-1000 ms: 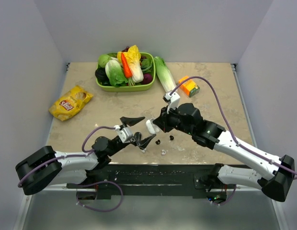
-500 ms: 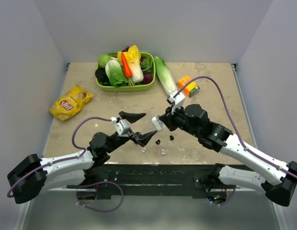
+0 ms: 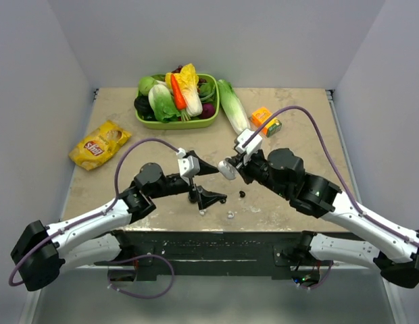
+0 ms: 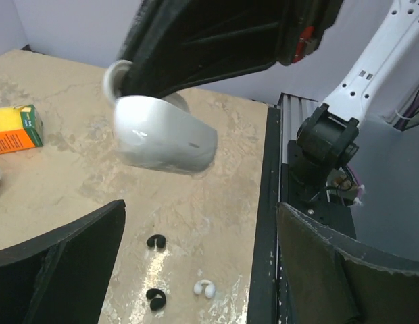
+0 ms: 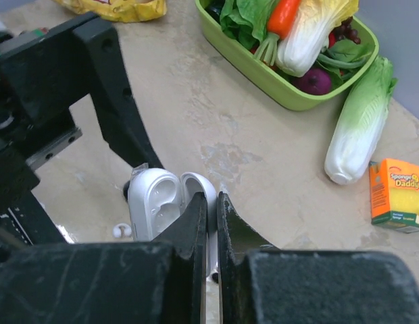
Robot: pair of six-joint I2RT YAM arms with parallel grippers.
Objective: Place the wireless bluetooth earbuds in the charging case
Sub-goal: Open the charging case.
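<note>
My right gripper (image 3: 235, 169) is shut on the lid of the open white charging case (image 3: 226, 169) and holds it above the table. In the right wrist view the case (image 5: 155, 202) shows two empty sockets beside my pinching fingers (image 5: 211, 209). My left gripper (image 3: 222, 183) is open, its fingers on either side of the space just below the case (image 4: 165, 138). Between its fingers (image 4: 196, 270) lie two black earbuds (image 4: 156, 241) (image 4: 156, 298) and a white one (image 4: 205, 289) on the table. In the top view a black bud (image 3: 242, 194) and two white buds (image 3: 230, 215) (image 3: 202, 211) show.
A green basket (image 3: 211, 118) of vegetables stands at the back, with a napa cabbage (image 3: 232, 104) and an orange sponge box (image 3: 266, 121) to its right. A yellow chip bag (image 3: 99, 144) lies at the left. The black front rail (image 3: 216, 243) runs just in front of the buds.
My left gripper has swung up and to the right, in under the case. My right gripper has drawn slightly right and up with the case.
</note>
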